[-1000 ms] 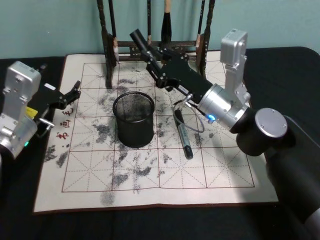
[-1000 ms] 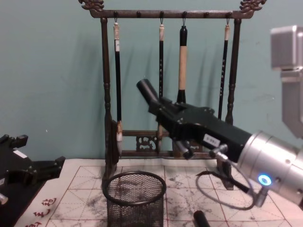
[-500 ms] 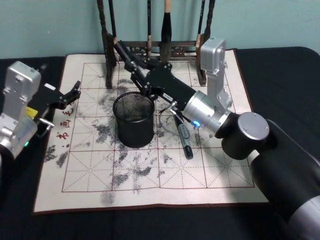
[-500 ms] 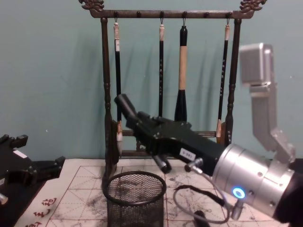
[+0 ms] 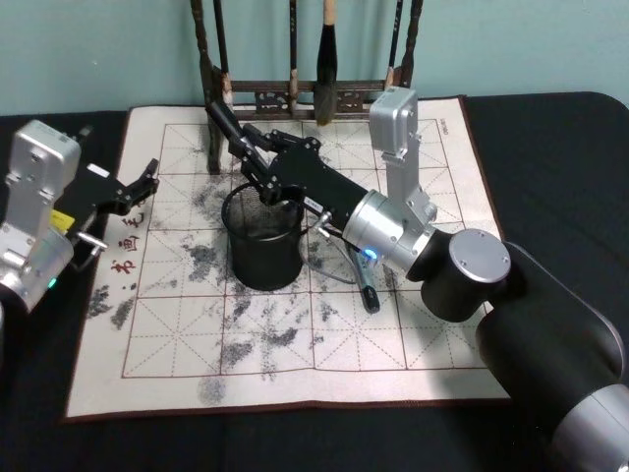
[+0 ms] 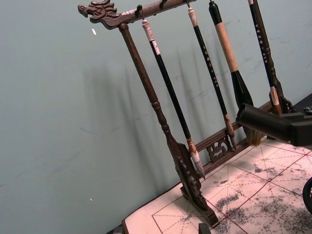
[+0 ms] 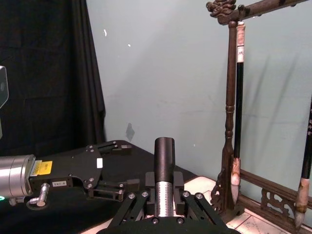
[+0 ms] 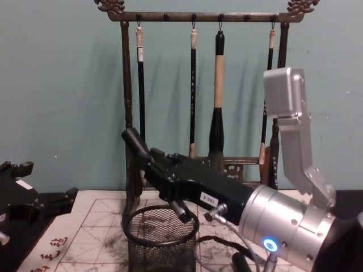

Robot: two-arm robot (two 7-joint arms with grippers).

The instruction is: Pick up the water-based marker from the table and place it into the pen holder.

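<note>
My right gripper (image 5: 257, 169) is shut on the water-based marker (image 5: 220, 118), a grey barrel with a black end that sticks up and away to the far left. It hangs tilted just above the far rim of the pen holder (image 5: 263, 246), a black wire-mesh cup on the mat. From the chest, the marker (image 8: 135, 145) and right gripper (image 8: 165, 173) sit above the pen holder (image 8: 161, 245). The right wrist view has the marker (image 7: 164, 168) clamped between the fingers. The marker's lower end is hidden. My left gripper (image 5: 145, 183) rests open at the left.
A second dark marker (image 5: 362, 277) lies on the ink-stained grid mat (image 5: 295, 344), right of the holder and under my right arm. The dark wooden rack of calligraphy brushes (image 5: 295, 59) stands at the mat's far edge, close behind the right gripper. Black cloth surrounds the mat.
The right gripper has carried the marker leftward and lower, from in front of the rack's right half to just above the pen holder. The left arm has not moved.
</note>
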